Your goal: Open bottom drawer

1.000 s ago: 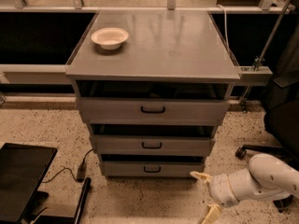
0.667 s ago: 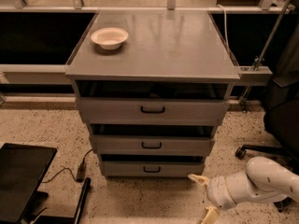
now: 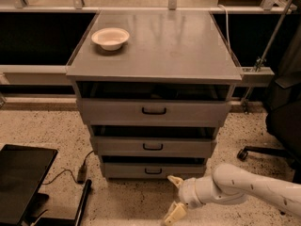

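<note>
the open pincer [image 3: 173, 197], just below-right of the bottom drawer [image 3: 123, 170], should centre on its handle [image 3: 153, 171] (a small loop) before closing.

The grey metal cabinet [image 3: 155, 55] stands on the speckled floor with a white bowl [image 3: 110, 37] near the back left corner of its top. Its bottom drawer [image 3: 127, 170] sits lowest of three, a small black loop handle [image 3: 153, 171] at the middle of its front. The gripper [image 3: 173, 197] hangs low just in front of that drawer, a little right of the handle, its two pale fingers [image 3: 175, 180] spread apart with nothing between them.
</note>
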